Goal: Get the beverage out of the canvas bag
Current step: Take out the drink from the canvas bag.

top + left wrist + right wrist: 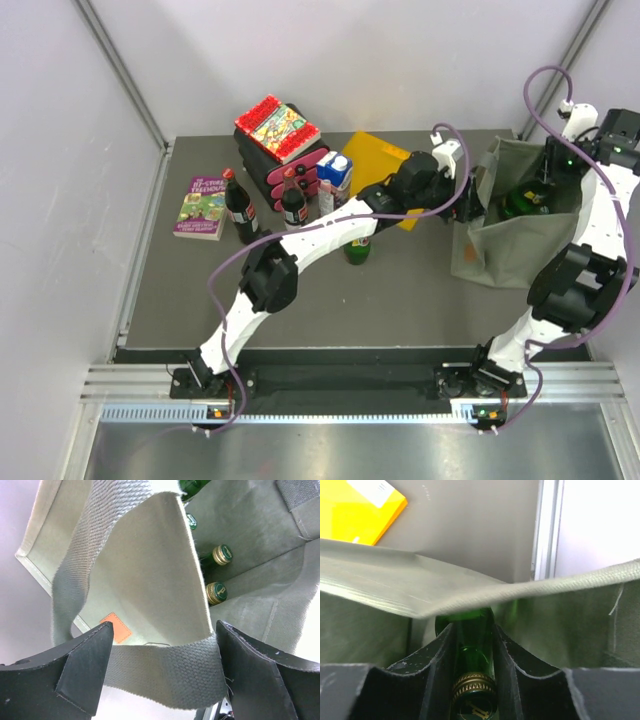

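The olive-green canvas bag (pixel 497 250) stands at the right of the table, its mouth open. My right gripper (pixel 546 188) reaches into it from above and is shut on the neck of a green glass bottle (pixel 472 647) with a gold cap, the beverage. In the right wrist view the bag's rim (pixel 445 592) crosses just above the fingers. My left gripper (pixel 165 667) is at the bag's left side, open. The bag's woven handle strap (pixel 170 672) lies slack across the gap between its fingers. Two more capped green bottles (pixel 222 555) show inside the bag.
A yellow-orange folder (pixel 385 158) lies left of the bag, under the left arm. Further left are a blue carton (pixel 337 170), two cola bottles (pixel 240 208), a book (pixel 202 207) and a red-and-black stack (pixel 280 145). A green bottle (pixel 358 250) stands mid-table.
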### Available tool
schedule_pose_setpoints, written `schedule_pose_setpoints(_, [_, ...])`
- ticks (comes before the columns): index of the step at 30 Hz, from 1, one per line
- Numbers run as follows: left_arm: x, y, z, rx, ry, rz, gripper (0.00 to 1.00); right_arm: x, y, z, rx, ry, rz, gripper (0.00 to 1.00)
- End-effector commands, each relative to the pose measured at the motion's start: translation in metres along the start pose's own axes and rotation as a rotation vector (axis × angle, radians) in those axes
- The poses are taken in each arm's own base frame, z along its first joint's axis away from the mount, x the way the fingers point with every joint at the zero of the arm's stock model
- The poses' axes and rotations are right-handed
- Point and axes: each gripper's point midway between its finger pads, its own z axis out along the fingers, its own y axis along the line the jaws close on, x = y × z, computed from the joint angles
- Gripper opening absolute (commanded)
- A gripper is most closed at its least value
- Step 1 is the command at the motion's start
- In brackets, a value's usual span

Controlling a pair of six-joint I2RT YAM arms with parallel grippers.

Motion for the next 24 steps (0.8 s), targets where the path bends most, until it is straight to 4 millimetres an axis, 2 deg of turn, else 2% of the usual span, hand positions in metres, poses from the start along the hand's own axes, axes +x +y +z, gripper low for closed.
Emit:
schedule_pose_setpoints(1, [-0.065, -0.038, -0.033, 0.045, -0.141, 0.096, 0.88, -0.066, 0.017, -0.06, 0.017, -0.191, -0.134, 0.0])
schedule_pose_setpoints(2, [-0.072, -0.04, -0.039, 0.042, -0.152, 0.13, 0.88, -0.068, 0.02, -0.062, 0.015, -0.195, -0.142, 0.0])
schedule_pose_setpoints(4, [-0.073, -0.037, -0.045, 0.024, -0.147, 0.159, 0.88, -0.078, 0.026, -0.072, 0.011, -0.213, -0.165, 0.0])
schedule_pose_setpoints(6, [-0.085, -0.039, -0.057, 0.013, -0.172, 0.207, 0.89, -0.083, 0.028, -0.078, 0.007, -0.223, -0.172, 0.0])
schedule_pose_setpoints(7, [-0.081, -0.035, -0.059, 0.002, -0.164, 0.221, 0.9, -0.086, 0.03, -0.083, 0.003, -0.227, -0.176, 0.0])
schedule_pose_setpoints(8, [-0.09, -0.039, -0.068, 0.0, -0.183, 0.253, 0.9, -0.089, 0.032, -0.087, 0.002, -0.234, -0.183, 0.0])
schedule_pose_setpoints(10, [-0.094, -0.035, -0.075, -0.015, -0.188, 0.274, 0.91, -0.096, 0.035, -0.094, -0.004, -0.245, -0.192, 0.0])
schedule_pose_setpoints(13, [-0.106, -0.039, -0.088, -0.009, -0.209, 0.319, 0.92, -0.104, 0.04, -0.106, -0.008, -0.264, -0.206, 0.0])
schedule_pose_setpoints(17, [-0.115, -0.043, -0.093, 0.018, -0.228, 0.407, 0.95, -0.12, 0.047, -0.121, -0.014, -0.303, -0.233, 0.0])
schedule_pose_setpoints(24, [-0.123, -0.063, -0.088, 0.131, -0.276, 0.521, 0.97, -0.145, 0.058, -0.147, -0.005, -0.381, -0.271, 0.0])
